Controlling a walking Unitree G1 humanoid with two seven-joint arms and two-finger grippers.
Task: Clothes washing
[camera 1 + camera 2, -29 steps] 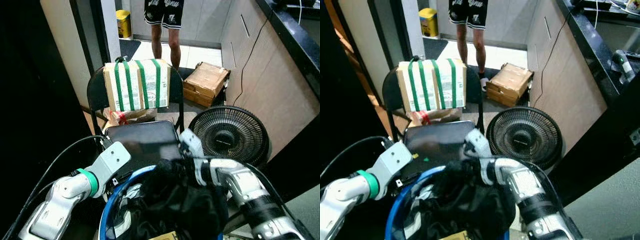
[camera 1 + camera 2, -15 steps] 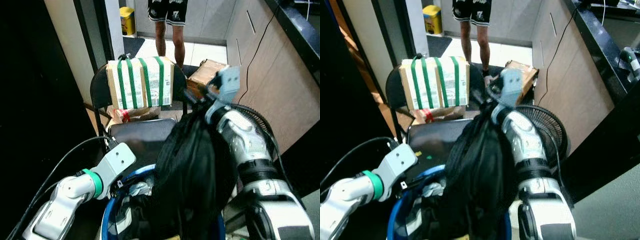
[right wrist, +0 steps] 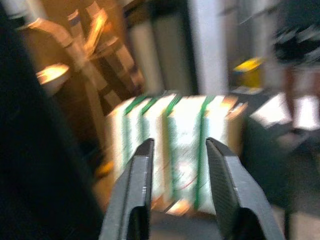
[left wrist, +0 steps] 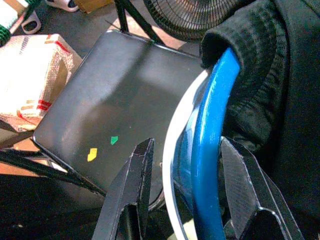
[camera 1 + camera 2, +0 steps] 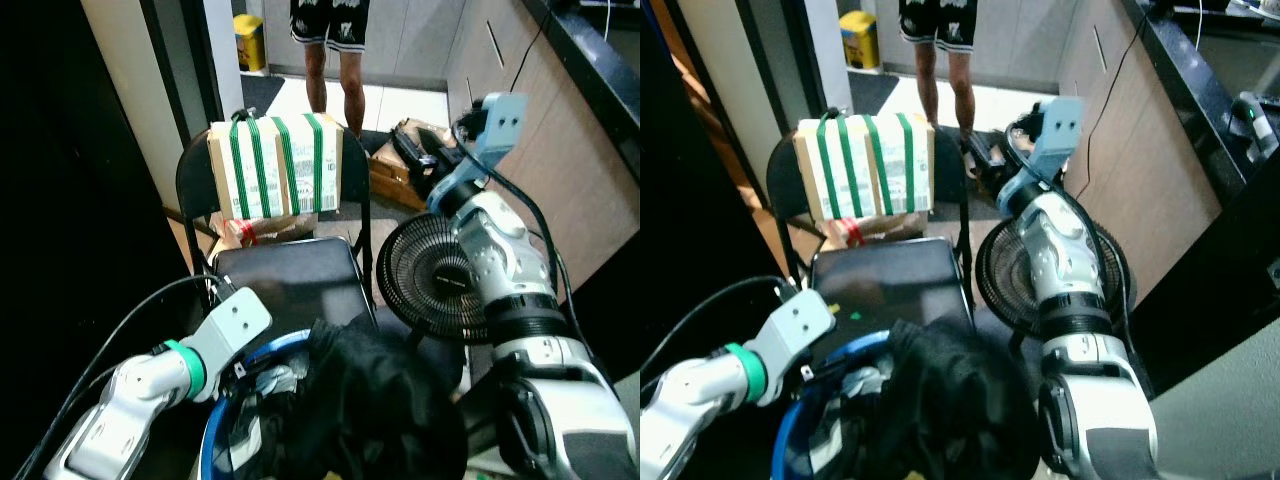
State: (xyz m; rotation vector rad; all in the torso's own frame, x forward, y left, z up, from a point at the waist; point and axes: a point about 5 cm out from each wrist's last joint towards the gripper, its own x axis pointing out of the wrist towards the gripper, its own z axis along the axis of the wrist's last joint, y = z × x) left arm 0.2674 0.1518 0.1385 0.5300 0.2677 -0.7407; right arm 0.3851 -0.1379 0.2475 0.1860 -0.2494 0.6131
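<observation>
Seen from the robot's head, looking down: a blue basket (image 5: 222, 432) at the bottom, heaped with dark clothes (image 5: 385, 410), black fabric spilling over the rim on the right. Left gripper (image 4: 186, 165) at the basket's far-left edge, its 2 black fingers (image 4: 134, 176) set on either side of the blue rim, the rim between them; whether pinching it or just straddling it, cannot tell. Silver left arm (image 5: 140, 400) with a green band reaching in from the lower left.

Right arm (image 5: 500, 260) raised high on the right, wrist camera block uppermost, above a round black floor fan (image 5: 440, 275). Right gripper (image 3: 176, 185) spread apart, 2 fingers with a clear gap and nothing between them, aimed toward a blurred green-strapped cardboard box (image 5: 277, 165).

Behind the basket, a black folding chair (image 5: 285, 280), seat bare except for 2 small stickers, 1 yellow and 1 green. The strapped box resting against the chair back. Beyond, a brown carton (image 5: 395, 170) on the floor, a yellow bin (image 5: 249, 42), and a person's legs (image 5: 330, 85) in dark shorts.
</observation>
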